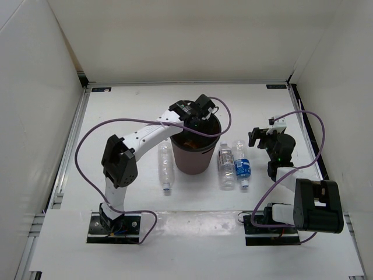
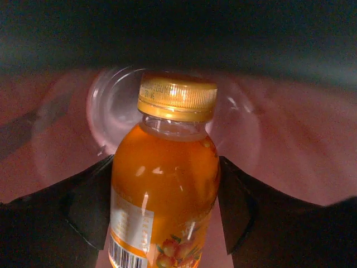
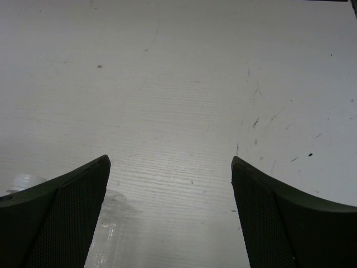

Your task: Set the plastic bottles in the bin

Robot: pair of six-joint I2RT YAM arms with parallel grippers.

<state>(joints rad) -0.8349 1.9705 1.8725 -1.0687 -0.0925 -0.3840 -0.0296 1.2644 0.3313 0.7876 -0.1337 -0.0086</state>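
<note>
**One Bottle Over the Bin, Three on the Table**

From up high, I see the bin (image 1: 195, 160) standing in the middle of the white table (image 1: 116, 116). The left arm bends over it, and the left gripper (image 1: 200, 121) hangs right above the bin's open top. One clear bottle (image 1: 166, 169) lies on the table just left of the bin. On the other side lie two more, close together. One is another clear bottle (image 1: 226, 166), and next to it is the blue-label bottle (image 1: 242, 165). The right gripper (image 1: 261, 135) is off to the right of those two, above the table and away from the bin.

From the left wrist, the orange bottle (image 2: 164, 184) fills the middle. It has a gold cap (image 2: 177, 97) on top. The black fingers (image 2: 83, 206) press on both of its sides and hold it tight. All around it is the reddish-brown inside of the bin, so the bottle is down in the bin's mouth.

From the right wrist, the two dark fingers (image 3: 61, 218) are spread wide with nothing between them. Below them is the white table with little marks on it. A bit of a see-through bottle (image 3: 109, 234) peeks out beside the finger in the low left corner. I cannot tell which one it is.
</note>
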